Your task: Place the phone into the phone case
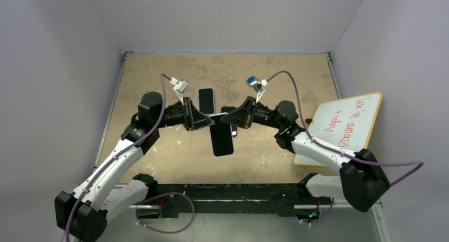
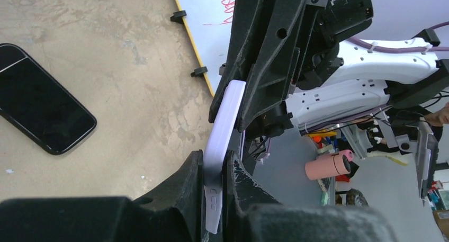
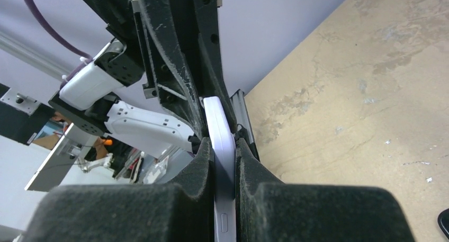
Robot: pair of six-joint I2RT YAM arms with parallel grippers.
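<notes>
Lilac phone case [image 2: 227, 109], pinched edge-on by left end effector [image 2: 215, 161], right end effector [image 3: 223, 148]

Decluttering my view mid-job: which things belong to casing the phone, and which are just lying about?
Job: pale phone case, pinched by left gripper and right gripper; dark phone on the table.
Lying about: whiteboard; second dark phone, partly hidden, role unclear.

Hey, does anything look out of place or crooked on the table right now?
The whiteboard lies askew at the right, turned at an angle to the table and sticking out past its edge. Nothing else stands out.
</notes>
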